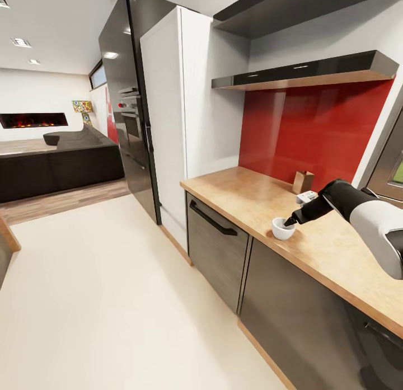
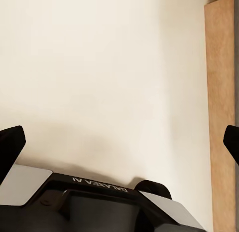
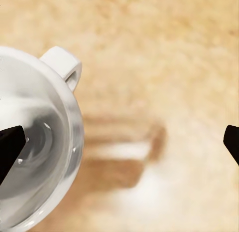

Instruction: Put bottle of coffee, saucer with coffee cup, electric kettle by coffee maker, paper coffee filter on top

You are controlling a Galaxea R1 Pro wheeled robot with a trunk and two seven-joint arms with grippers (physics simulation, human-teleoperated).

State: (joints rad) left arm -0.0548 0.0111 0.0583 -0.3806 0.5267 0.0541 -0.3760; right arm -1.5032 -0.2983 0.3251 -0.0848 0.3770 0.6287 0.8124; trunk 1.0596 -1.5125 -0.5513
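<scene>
right wrist view: right gripper wide open, one finger over cup on countertop, holding nothing; left gripper open, empty.

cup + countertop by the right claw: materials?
Coffee cup: looks like glazed white ceramic, with glossy highlights inside the bowl in the right wrist view. Kitchen countertop: slightly shiny light wood, possibly laminate, with a mottled grain and soft white glare beside the cup.
</scene>
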